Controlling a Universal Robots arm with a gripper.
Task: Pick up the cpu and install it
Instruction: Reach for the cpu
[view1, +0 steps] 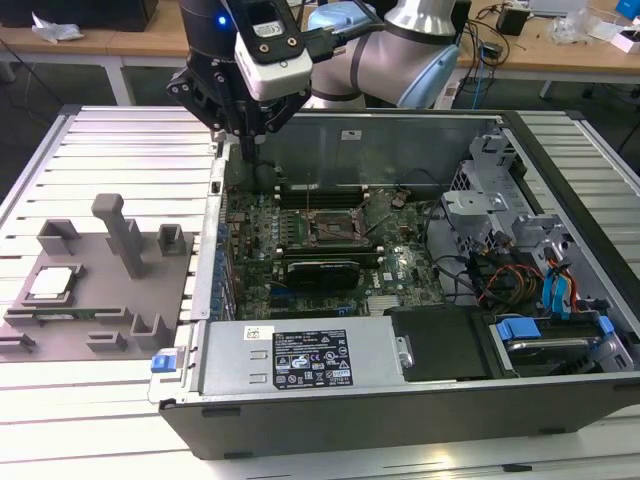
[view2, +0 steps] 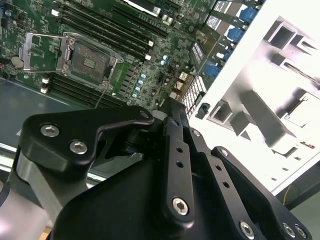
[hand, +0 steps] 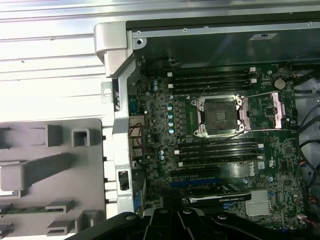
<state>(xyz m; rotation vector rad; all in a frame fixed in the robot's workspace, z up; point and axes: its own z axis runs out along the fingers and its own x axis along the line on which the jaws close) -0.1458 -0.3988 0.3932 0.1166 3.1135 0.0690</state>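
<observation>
The cpu is seen in the exterior view as a small flat square with a pale, silvery-white top and a thin darker rim. It lies flat on the grey fixture, near the end of the fixture toward the exterior view's left. The fixture is set on the slatted metal desk, just beside the open computer case.

The tool is held above the far corner of the case on the exterior view's left, over the edge of the green motherboard and well apart from the cpu. The tool's fingers are together.

The socket is shown in both wrist views with its metal cover plate swung open to one side, and its dark square bed is left bare.

A black label with small white print and symbols is fixed to the top of the silver power supply at the near side of the case. A smaller white sticker is seen on the inner far wall.
</observation>
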